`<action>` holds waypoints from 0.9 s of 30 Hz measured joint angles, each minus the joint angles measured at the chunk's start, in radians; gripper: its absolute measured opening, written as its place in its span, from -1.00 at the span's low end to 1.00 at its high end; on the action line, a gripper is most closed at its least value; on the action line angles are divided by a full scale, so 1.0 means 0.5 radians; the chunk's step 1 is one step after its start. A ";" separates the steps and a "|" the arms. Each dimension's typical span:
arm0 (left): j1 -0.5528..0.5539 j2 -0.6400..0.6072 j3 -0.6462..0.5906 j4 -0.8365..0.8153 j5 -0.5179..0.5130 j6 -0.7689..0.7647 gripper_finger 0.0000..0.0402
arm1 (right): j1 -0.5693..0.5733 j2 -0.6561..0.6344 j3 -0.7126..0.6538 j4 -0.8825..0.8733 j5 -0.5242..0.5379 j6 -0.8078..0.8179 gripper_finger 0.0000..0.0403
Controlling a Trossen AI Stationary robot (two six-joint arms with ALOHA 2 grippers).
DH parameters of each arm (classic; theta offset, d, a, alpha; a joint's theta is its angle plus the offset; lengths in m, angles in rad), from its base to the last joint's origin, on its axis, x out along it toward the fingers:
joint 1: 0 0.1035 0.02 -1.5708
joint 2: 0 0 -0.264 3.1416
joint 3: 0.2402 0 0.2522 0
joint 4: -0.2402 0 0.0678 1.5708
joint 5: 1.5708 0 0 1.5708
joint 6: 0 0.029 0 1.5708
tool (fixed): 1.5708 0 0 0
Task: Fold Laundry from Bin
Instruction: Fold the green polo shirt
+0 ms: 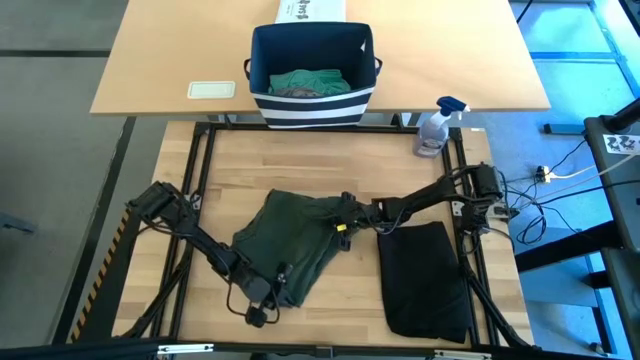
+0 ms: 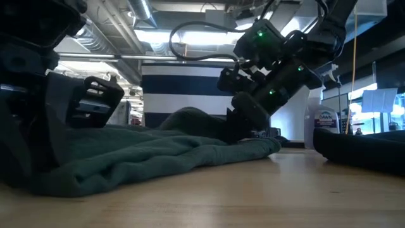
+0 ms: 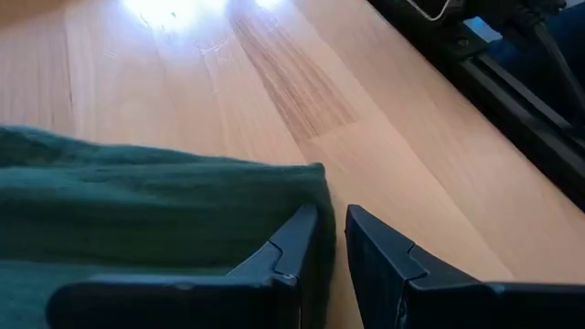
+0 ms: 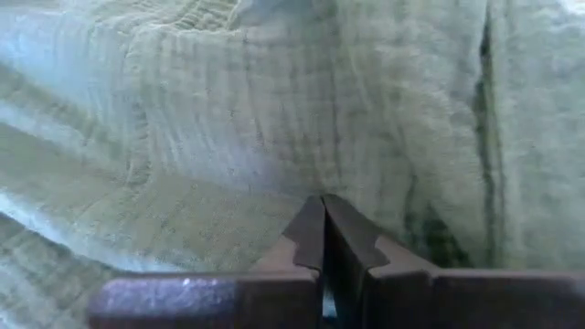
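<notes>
A dark green garment [image 1: 285,240] lies crumpled in the middle of the table. My left gripper [image 3: 331,219] is at the garment's near right corner [image 1: 290,292], its fingers a narrow gap apart. My right gripper [image 4: 322,206] is shut at the garment's far right edge [image 1: 335,215], where the cloth humps up [image 2: 190,119]. The bin [image 1: 312,75] stands on the far table with teal-green and grey laundry [image 1: 305,82] inside. My left gripper straddles the garment's side edge [image 3: 320,196], just behind the corner, with its two fingers, slanting down. The cloth there lies low on the table. My right gripper's shut tips slant down into the garment's far right part [image 4: 302,183].
A folded black garment [image 1: 425,280] lies at the near right of the table. A spray bottle [image 1: 435,128] stands at the far right corner. A white printed box [image 1: 310,10] sits behind the bin. Bare wood [image 1: 250,170] lies beyond the green garment.
</notes>
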 joint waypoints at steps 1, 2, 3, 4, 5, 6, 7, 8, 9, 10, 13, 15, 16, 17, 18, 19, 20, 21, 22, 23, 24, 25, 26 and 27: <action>-0.013 0.000 0.005 -0.036 -0.006 -0.017 -0.72 | -0.001 0.000 0.000 0.002 0.000 0.000 -0.97; -0.027 0.000 0.008 -0.055 -0.004 -0.032 -0.72 | -0.001 -0.001 0.000 0.002 0.000 0.001 -0.97; -0.039 0.000 0.008 -0.063 0.014 -0.048 -0.72 | -0.001 -0.001 0.000 0.006 0.000 0.003 -0.97; -0.050 0.000 0.007 -0.070 0.047 -0.053 -0.72 | -0.001 -0.001 0.000 0.012 0.001 0.003 -0.97; -0.064 0.005 0.003 -0.060 0.056 -0.053 -0.72 | -0.001 -0.001 0.000 0.018 0.009 0.005 -0.97; -0.072 0.005 0.003 -0.055 0.075 -0.056 -0.72 | 0.000 -0.001 0.000 0.030 0.013 0.006 -0.97; -0.079 0.006 0.003 -0.040 0.092 -0.056 -0.72 | 0.000 -0.001 0.000 0.042 0.013 0.007 -0.97; -0.088 0.006 0.009 -0.039 0.098 -0.055 -0.72 | 0.000 -0.001 0.004 0.043 0.008 0.008 -0.97; -0.097 0.005 0.020 -0.042 0.102 -0.055 -0.72 | 0.000 -0.001 0.015 0.038 -0.007 0.007 -0.97; -0.107 -0.003 0.029 -0.052 0.118 -0.055 -0.72 | 0.000 -0.001 0.030 0.037 -0.023 0.007 -0.97; -0.116 -0.064 0.058 -0.076 0.121 -0.052 -0.72 | 0.003 0.000 0.092 0.026 -0.110 0.007 -0.97; -0.113 -0.143 0.067 -0.062 0.106 -0.012 -0.72 | 0.021 -0.001 0.143 0.013 -0.141 0.001 -0.97; -0.112 -0.194 0.070 -0.062 0.090 0.003 -0.72 | 0.029 0.000 0.168 0.006 -0.150 -0.008 -0.97; -0.113 -0.248 0.070 -0.087 0.061 0.030 -0.72 | 0.043 -0.001 0.195 -0.018 -0.164 -0.013 -0.97; -0.118 -0.305 0.070 -0.122 0.026 0.049 -0.72 | 0.054 0.000 0.231 -0.056 -0.170 -0.016 -0.97; -0.122 -0.369 0.070 -0.158 -0.012 0.073 -0.72 | 0.061 0.000 0.274 -0.106 -0.178 -0.027 -0.97; -0.128 -0.440 0.070 -0.217 -0.056 0.107 -0.72 | 0.076 0.000 0.316 -0.163 -0.180 -0.042 -0.97; -0.136 -0.514 0.070 -0.281 -0.110 0.142 -0.72 | 0.092 0.000 0.361 -0.232 -0.179 -0.058 -0.97; -0.146 -0.590 0.070 -0.354 -0.173 0.162 -0.72 | 0.110 -0.001 0.405 -0.299 -0.174 -0.063 -0.97; -0.155 -0.664 0.070 -0.446 -0.252 0.186 -0.72 | 0.128 -0.001 0.447 -0.368 -0.165 -0.067 -0.97; -0.158 -0.731 0.070 -0.549 -0.320 0.194 -0.72 | 0.149 -0.001 0.485 -0.425 -0.155 -0.068 -0.97; -0.162 -0.790 0.070 -0.649 -0.392 0.198 -0.72 | 0.171 -0.001 0.525 -0.474 -0.137 -0.068 -0.97; -0.164 -0.844 0.070 -0.760 -0.459 0.193 -0.72 | 0.195 -0.001 0.560 -0.511 -0.115 -0.068 -0.97; -0.165 -0.883 0.070 -0.872 -0.527 0.173 -0.72 | 0.223 -0.001 0.587 -0.534 -0.095 -0.068 -0.97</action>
